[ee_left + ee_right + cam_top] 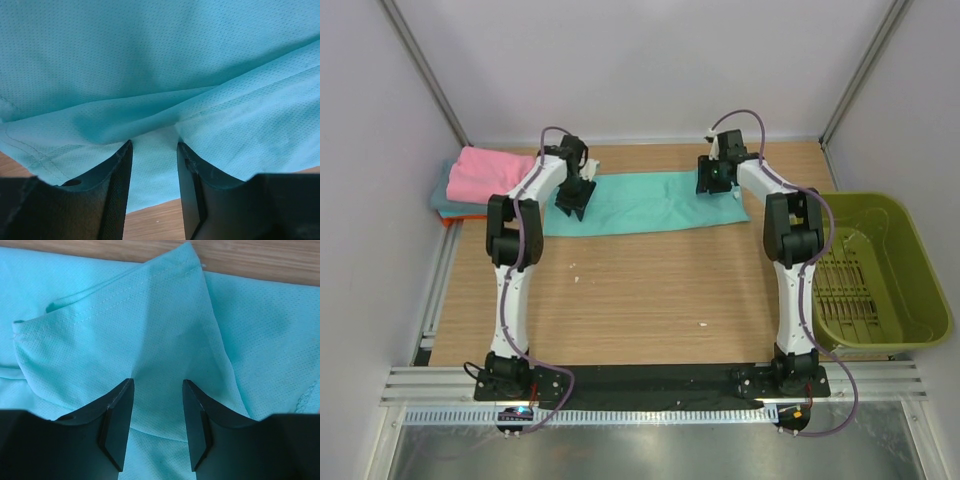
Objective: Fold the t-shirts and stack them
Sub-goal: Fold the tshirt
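My left claw point(570, 207) at the nine o'clock end of the teal t-shirt point(650, 200) and my right claw point(713, 183) at three stand half apart astride bunched cloth, I think to fold it; if they bite, I cannot tell.

Wooden table point(640, 290) with teal t-shirt point(645, 200), folded stack point(485, 175)

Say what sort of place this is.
Probably a robotics lab test cell: left arm and right arm bolted at a wooden table, plain white walls around it, a teal t-shirt spread out.
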`<action>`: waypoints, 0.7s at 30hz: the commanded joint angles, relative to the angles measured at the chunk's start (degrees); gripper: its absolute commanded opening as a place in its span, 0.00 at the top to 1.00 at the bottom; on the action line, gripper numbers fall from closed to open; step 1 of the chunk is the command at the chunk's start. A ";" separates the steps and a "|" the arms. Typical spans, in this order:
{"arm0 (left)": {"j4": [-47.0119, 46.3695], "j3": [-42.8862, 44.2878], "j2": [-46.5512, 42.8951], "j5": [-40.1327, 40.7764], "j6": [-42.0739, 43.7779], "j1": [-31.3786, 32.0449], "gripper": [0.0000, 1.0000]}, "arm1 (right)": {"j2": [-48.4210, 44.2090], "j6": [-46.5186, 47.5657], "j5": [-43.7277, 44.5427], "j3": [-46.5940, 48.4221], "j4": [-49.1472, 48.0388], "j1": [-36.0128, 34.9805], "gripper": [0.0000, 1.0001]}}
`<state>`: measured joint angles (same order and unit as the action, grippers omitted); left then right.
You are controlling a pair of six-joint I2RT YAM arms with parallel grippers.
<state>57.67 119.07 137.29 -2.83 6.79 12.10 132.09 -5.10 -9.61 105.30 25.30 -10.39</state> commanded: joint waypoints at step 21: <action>0.41 -26.96 -21.36 10.48 2.35 15.40 0.59 | 16.97 0.97 4.59 29.70 -6.40 -2.00 0.41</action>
<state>56.38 91.09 120.68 6.37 9.23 26.46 149.42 -4.89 -7.27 131.70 21.47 -12.21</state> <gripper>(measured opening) 0.412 0.591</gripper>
